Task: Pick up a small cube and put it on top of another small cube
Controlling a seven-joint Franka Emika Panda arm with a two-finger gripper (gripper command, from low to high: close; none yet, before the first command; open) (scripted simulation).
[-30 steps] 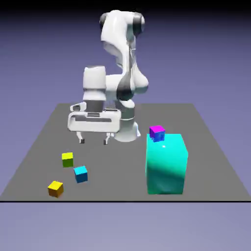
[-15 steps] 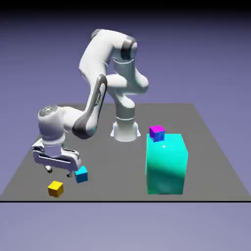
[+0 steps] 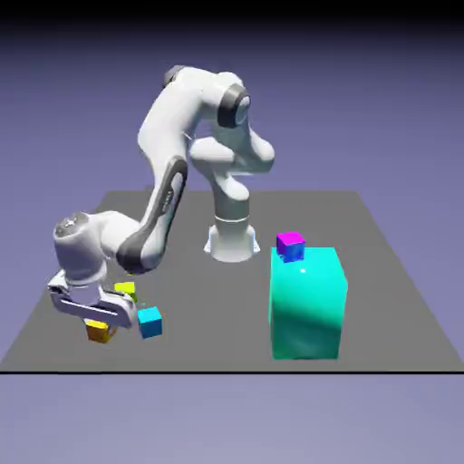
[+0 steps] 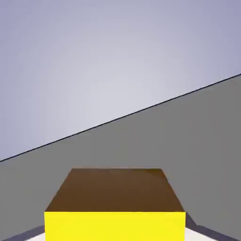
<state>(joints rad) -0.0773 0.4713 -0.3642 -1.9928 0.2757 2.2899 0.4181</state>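
The small orange-yellow cube (image 3: 101, 332) sits near the table's front corner at the exterior view's left, partly hidden by the hand. My gripper (image 3: 98, 324) is down over it and shut on it. In the hand view the cube (image 4: 115, 207) fills the bottom middle, a bright yellow face toward the camera and a darker face above it, and it hides most of the fingertips. The other small cube (image 3: 290, 245), magenta on top with blue sides, stands on a back corner of the big teal block (image 3: 308, 304), well to the right of my gripper.
A lime-yellow cube (image 3: 125, 291) lies just behind the hand and a cyan-blue cube (image 3: 149, 321) right beside it on the exterior view's right. The robot's base (image 3: 229, 240) stands at the back middle. The table's front edge (image 3: 227, 370) runs close below the gripper.
The arm swung from the table's middle to the front left, came down over the orange-yellow cube, and the jaws closed on it. The cube now shows slightly higher in the picture.
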